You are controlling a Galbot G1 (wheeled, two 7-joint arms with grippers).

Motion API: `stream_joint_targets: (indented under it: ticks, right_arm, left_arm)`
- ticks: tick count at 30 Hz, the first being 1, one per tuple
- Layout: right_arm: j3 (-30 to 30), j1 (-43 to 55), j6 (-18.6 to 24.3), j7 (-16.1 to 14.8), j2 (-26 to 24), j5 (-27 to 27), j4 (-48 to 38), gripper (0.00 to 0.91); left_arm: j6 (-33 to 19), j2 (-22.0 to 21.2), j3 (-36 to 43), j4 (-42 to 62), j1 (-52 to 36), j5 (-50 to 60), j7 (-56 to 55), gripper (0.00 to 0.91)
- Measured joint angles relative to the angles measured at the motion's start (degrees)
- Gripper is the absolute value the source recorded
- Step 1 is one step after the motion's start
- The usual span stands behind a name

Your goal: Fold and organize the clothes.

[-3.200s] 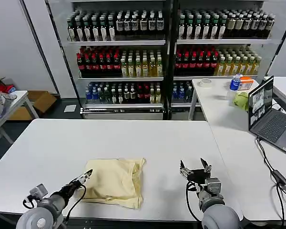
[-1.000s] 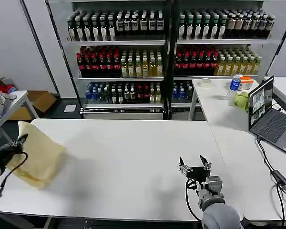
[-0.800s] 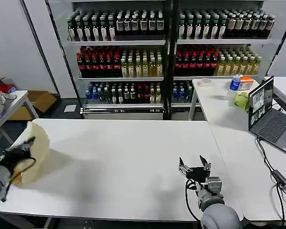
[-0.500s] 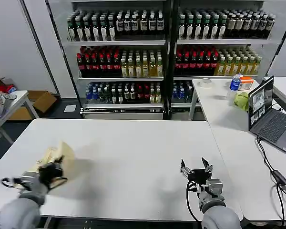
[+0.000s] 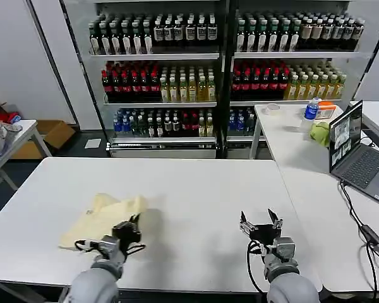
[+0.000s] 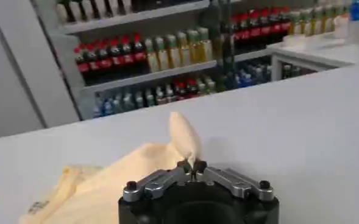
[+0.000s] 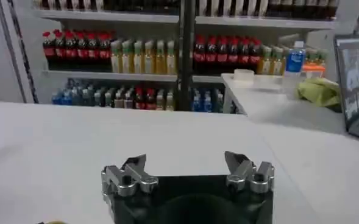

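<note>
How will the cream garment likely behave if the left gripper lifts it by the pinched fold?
Probably floppy: the garment lies crumpled on the table, and a thin fold stands in the shut left gripper. Likely light, since one pinch holds it. It would likely droop and unfold. The right gripper waits open.

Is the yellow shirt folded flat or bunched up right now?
Bunched up: the yellow shirt lies rumpled, a corner pinched upward by the shut left gripper.

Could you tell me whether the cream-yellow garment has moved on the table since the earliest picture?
Yes. The cream-yellow garment, pinched by the left gripper, now lies crumpled farther toward the table's left end; earlier it lay folded near the front-edge middle.
</note>
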Motion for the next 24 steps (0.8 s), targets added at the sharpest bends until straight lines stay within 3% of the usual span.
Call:
stream_joint_targets:
  ticks: [7, 9, 10, 11, 24]
  right_arm:
    - [0.02, 0.39, 0.05, -0.25, -0.25, -0.03, 0.01, 0.907]
    - [-0.08, 0.58, 0.06, -0.26, -0.23, -0.03, -0.08, 0.907]
    - [-0.13, 0.68, 0.07, -0.29, -0.22, -0.04, -0.13, 0.907]
    - [-0.19, 0.84, 0.07, -0.29, -0.20, -0.04, -0.23, 0.907]
    - [-1.03, 2.52, 1.45, -1.53, 0.33, -0.09, -1.11, 0.907]
  left_arm:
    - [-0.20, -4.57, 6.18, 3.39, -5.34, -1.38, -2.48, 0.020]
    - [-0.46, -5.71, 7.58, 4.32, -6.70, -2.10, -2.95, 0.282]
    - [-0.62, -6.35, 8.30, 4.85, -7.43, -2.51, -3.21, 0.494]
    - [-0.79, -6.83, 8.87, 5.26, -8.04, -2.86, -3.24, 0.907]
    - [-4.15, -10.22, 10.52, 7.12, -11.22, -11.50, -0.87, 0.907]
